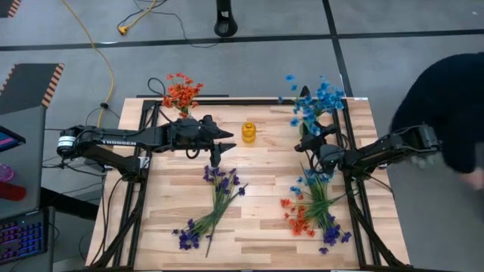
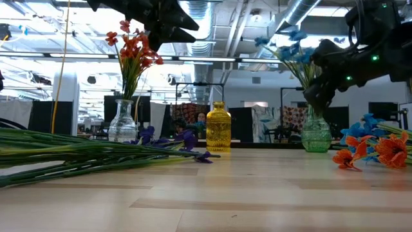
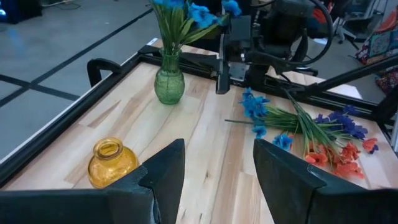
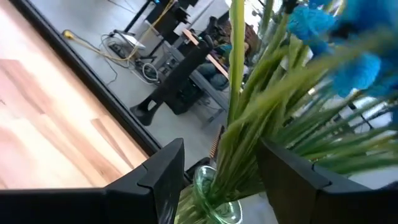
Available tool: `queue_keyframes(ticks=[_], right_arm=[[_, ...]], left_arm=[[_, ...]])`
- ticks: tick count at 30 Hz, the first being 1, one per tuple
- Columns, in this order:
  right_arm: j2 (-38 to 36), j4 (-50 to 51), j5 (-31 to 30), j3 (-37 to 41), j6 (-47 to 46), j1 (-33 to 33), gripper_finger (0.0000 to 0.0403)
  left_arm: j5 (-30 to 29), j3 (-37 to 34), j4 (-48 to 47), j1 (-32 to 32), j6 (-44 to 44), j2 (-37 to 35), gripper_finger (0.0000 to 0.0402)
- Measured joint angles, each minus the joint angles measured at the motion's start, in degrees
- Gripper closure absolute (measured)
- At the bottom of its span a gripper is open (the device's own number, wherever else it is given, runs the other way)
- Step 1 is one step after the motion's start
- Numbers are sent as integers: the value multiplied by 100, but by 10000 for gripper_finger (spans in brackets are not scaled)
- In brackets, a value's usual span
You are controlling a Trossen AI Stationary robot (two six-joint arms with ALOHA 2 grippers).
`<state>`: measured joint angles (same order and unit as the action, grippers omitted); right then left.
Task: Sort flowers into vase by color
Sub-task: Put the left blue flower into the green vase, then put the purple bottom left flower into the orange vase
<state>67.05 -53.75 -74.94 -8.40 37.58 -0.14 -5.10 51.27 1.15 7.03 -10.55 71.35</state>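
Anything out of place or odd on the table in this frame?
Nothing is spilled or damaged. The yellow vase stands empty while purple flowers lie loose on the table, and a mixed pile of blue, orange and purple sprigs lies unsorted below the right gripper.

Flowers [image 1: 311,205] orange-red, purple, blue — yellow vase [image 1: 249,133], green vase [image 3: 169,84], pale wood table [image 1: 257,219].

One camera hangs overhead, looking straight down on the pale wooden slatted table [image 1: 257,219]. Another sits at tabletop level, facing the room. Both catch the small amber glass bottle [image 1: 249,132]. Each wrist camera peers forward past its own fingers.
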Motion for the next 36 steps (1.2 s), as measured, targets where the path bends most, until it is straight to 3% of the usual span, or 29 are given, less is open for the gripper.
queue_keyframes(ticks=[10,15,26,36], right_arm=[[0,-77,-24,0,-505,140,177],[0,-71,-73,0,-610,612,177],[0,-83,-1259,0,-616,1661,177],[0,-266,-1219,0,-1656,2472,177]], left_arm=[[-12,0,-55,1,-7,0,223],[-12,0,-86,1,-9,0,223],[-8,0,-90,2,-14,0,223],[296,0,-785,-1,-381,0,223]])
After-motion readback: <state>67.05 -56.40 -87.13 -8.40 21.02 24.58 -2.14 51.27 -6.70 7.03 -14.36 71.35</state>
